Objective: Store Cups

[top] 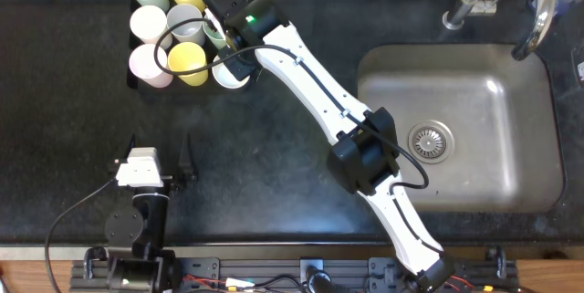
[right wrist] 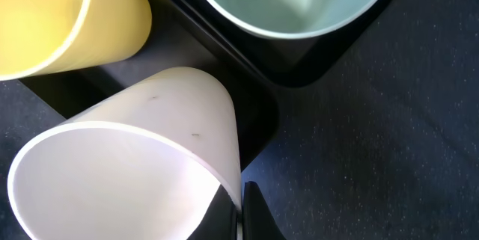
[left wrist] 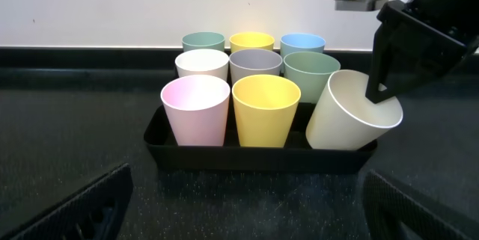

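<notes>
the right gripper [left wrist: 380, 89] is pinching the rim of a white cup [left wrist: 348, 117]; its two fingers are closed on the cup wall, as the right wrist view shows at the cup's edge. the cup is not upright. it leans, with its base down in the front corner place of the black tray [left wrist: 224, 156] and its mouth tipped outward, away from the other cups. just beside it in the tray stand a yellow cup [left wrist: 266, 109] and a pale green cup [left wrist: 310, 72], both upright; a pink cup [left wrist: 196, 109] is at the other front corner. i count eight cups standing in three rows, so this corner seems to be the last free place.

the left gripper [top: 159, 156] is held above the dark counter [top: 274, 174], well apart from the tray, with its fingers spread wide and nothing between them. the sink [top: 497, 65] is at the far side and has no part in this.

in my judgement the step in hand is the setting down of the last cup, and the task is nearly complete. the next move calls for turning the cup upright so its base sits flat in the place, then opening the fingers and lifting straight up, so the rim is not caught and the green cup is not pushed.
</notes>
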